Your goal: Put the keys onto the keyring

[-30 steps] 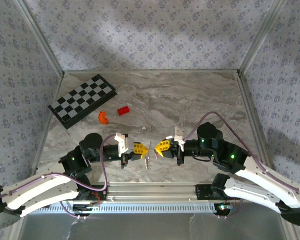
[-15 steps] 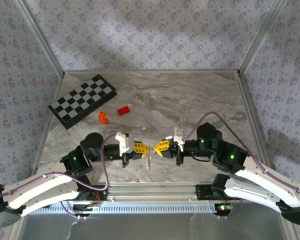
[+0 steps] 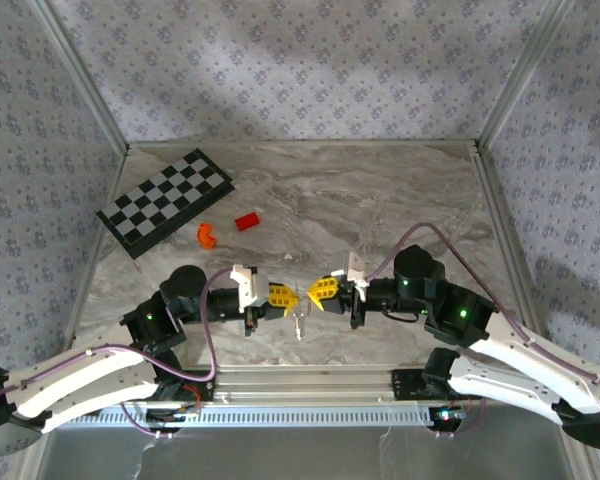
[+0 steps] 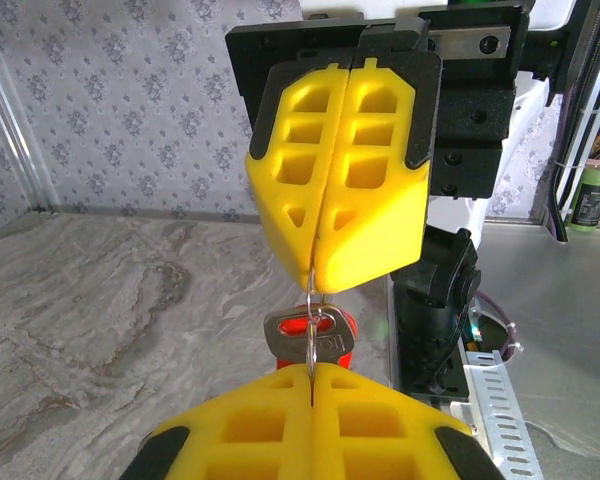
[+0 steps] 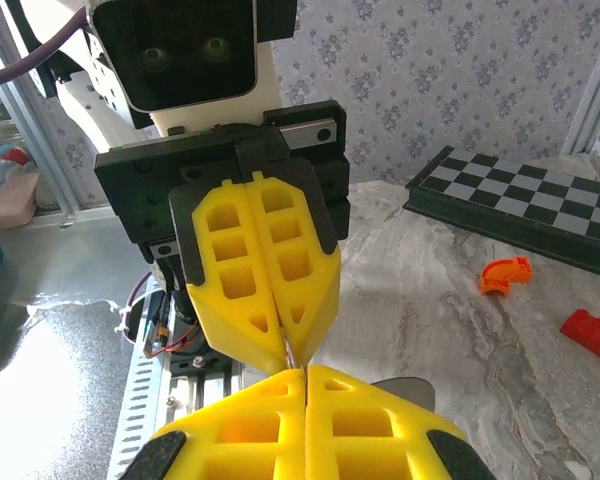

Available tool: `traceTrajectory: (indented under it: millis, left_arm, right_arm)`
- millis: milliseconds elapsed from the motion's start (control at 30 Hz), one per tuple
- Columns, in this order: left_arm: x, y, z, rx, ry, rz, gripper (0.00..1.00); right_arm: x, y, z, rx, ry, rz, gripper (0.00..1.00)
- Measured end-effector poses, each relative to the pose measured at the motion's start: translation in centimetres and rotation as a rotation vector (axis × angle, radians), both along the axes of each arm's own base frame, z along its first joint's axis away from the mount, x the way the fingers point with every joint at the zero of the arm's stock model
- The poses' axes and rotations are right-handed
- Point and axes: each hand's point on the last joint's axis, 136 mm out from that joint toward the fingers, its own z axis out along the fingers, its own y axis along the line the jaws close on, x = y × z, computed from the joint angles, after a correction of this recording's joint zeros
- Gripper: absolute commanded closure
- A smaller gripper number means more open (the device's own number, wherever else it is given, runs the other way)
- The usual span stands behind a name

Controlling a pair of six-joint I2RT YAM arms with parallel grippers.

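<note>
While your left gripper and right gripper both pinch shut on the thin red-tagged metal keyring, tip to tip above the grey marbled table, pull gently so the flat silvery keys dangling beneath don't slip.

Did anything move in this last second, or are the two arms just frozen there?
The two arms stayed almost still, with the keys dangling below them. Both pairs of jaws remain shut on the keyring. The chessboard, red block and orange piece have not moved.
</note>
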Motion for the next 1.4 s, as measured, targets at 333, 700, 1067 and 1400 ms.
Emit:
traceTrajectory:
  millis: [333, 700, 1067, 1400]
  left_arm:
    - [-0.05, -0.01, 0.01, 0.000, 0.000, -0.003, 1.00]
    - [0.21, -0.20, -0.35, 0.011, 0.006, 0.005, 1.00]
    - [0.21, -0.19, -0.32, 0.011, 0.006, 0.005, 1.00]
    - [0.19, -0.16, -0.27, 0.009, 0.005, 0.005, 1.00]
  right_arm:
    - [-0.13, 0.05, 0.01, 0.000, -0.001, 0.003, 1.00]
    - [-0.35, -0.31, -0.08, 0.006, -0.005, 0.003, 1.00]
    - [-0.24, -0.13, -0.34, 0.009, -0.006, 0.003, 1.00]
    - [-0.21, -0.07, -0.14, 0.017, -0.011, 0.003, 1.00]
